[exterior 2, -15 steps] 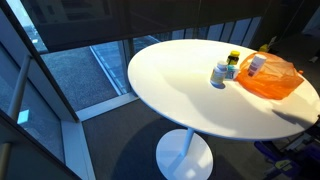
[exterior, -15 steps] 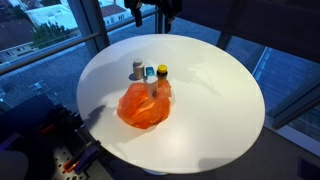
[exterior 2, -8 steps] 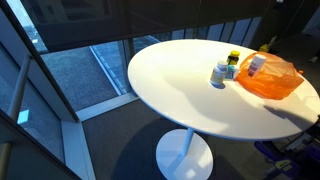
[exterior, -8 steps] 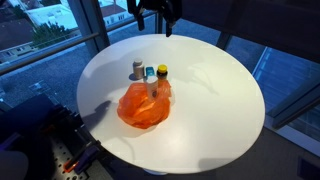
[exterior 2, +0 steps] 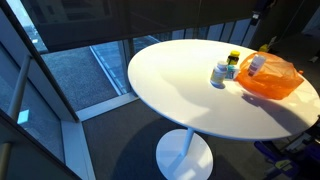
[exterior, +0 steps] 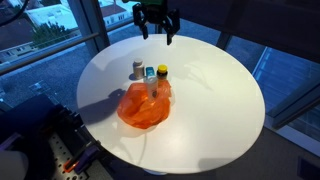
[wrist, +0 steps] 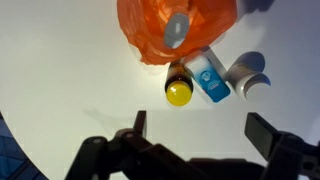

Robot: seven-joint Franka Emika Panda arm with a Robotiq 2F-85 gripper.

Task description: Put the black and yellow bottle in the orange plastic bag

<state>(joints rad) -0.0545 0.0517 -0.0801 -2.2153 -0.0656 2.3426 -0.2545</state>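
The black bottle with a yellow cap point(exterior: 162, 73) stands upright on the white round table point(exterior: 215, 100), at the far edge of the orange plastic bag point(exterior: 145, 106). Both also show in an exterior view, the bottle point(exterior 2: 234, 58) and the bag point(exterior 2: 272, 78). In the wrist view the yellow cap point(wrist: 178, 92) sits just below the bag point(wrist: 150, 25). My gripper point(exterior: 157, 27) hangs open and empty in the air beyond the bottles. In the wrist view it point(wrist: 205, 130) is wide open, with the cap between and ahead of its fingers point(wrist: 138, 125).
A blue bottle point(wrist: 210, 78) and a grey-capped bottle point(wrist: 250, 82) stand beside the yellow-capped one. A white bottle point(wrist: 177, 30) lies in the bag's mouth. Glass walls surround the table, and clutter point(exterior: 70, 155) lies on the floor near its edge.
My gripper has come down from the top edge of the exterior view toward the table. The bottles and bag have not moved.
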